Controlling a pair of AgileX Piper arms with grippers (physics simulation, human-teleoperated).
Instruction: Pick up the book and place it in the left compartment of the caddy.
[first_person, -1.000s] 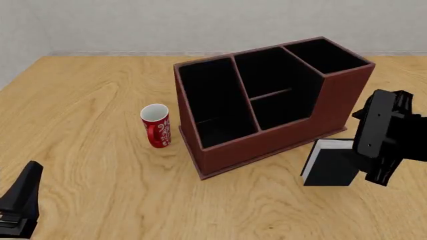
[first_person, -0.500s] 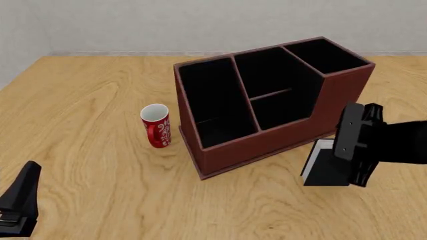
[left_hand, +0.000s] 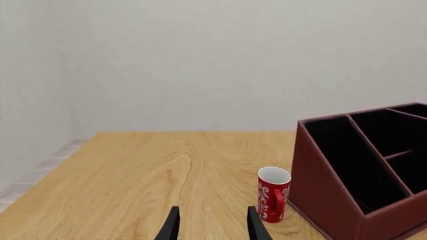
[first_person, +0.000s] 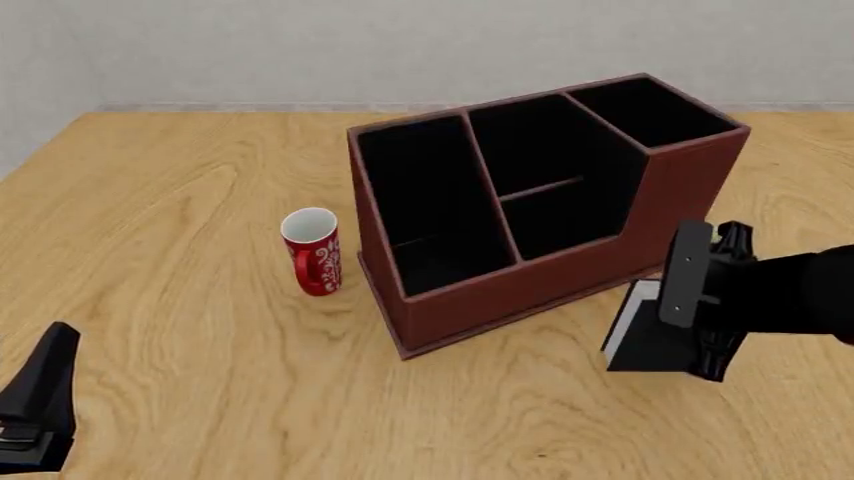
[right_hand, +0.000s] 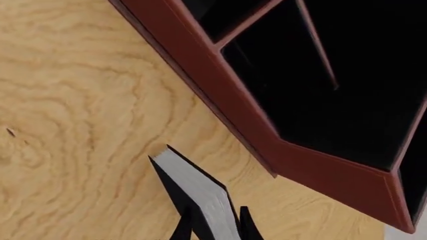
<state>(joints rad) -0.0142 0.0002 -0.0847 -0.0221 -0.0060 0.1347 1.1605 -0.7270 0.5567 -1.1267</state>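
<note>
Here, a light wooden table (first_person: 174, 180) fills the front view, with a pale wall behind it. A large reddish-brown wooden caddy (first_person: 534, 285) with a black interior and slanted side walls sits right of centre. Its long, narrow left compartment (first_person: 424, 205) runs the full depth at the lower end and holds nothing visible. A small red mug (first_person: 311, 251) with white patterning and a white inside stands upright just left of the caddy, apart from it.

The black hardcover book (first_person: 650, 330) with white page edges stands upright on the table near the caddy's front right corner, close to it but not touching. The right arm's black gripper (first_person: 697, 318) reaches in from the right edge and covers the book's right side. In the right wrist view, the book (right_hand: 193, 192) shows its white page block, and the two dark fingertips (right_hand: 181, 227) sit one on each cover, bracketing the book closely; whether they press on the covers I cannot tell.

The left arm's black gripper (first_person: 34, 415) rests low at the bottom left corner of the front view, well apart from everything. In the left wrist view its gripper (left_hand: 213, 225) has its two fingers spread with a gap between them, holding nothing, and beyond them stand the mug (left_hand: 273, 194) and the caddy (left_hand: 333, 200).
</note>
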